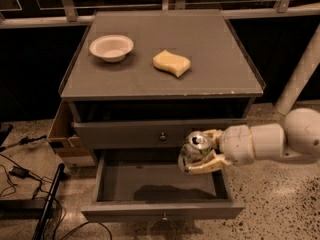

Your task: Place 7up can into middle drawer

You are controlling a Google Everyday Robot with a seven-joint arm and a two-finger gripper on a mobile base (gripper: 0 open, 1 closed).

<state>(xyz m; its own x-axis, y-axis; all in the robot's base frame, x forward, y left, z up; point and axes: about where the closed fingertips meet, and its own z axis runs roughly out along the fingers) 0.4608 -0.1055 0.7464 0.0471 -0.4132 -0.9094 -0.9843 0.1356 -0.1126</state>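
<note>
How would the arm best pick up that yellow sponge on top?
Probably from straight above, pinching the sponge across its short width: it lies flat on the cabinet top. The gripper is shut on the 7up can above the open middle drawer.

white bowl [111, 47], left on cabinet top [215, 49] | yellow sponge [171, 63], centre | cables [19, 172], floor [280, 209] left

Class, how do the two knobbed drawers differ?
The middle drawer is pulled wide open, showing its floor; the upper drawer shows only its front. The end effector, holding the 7up can, hangs over the middle drawer, not the upper drawer. Both are grey with small round knobs.
</note>
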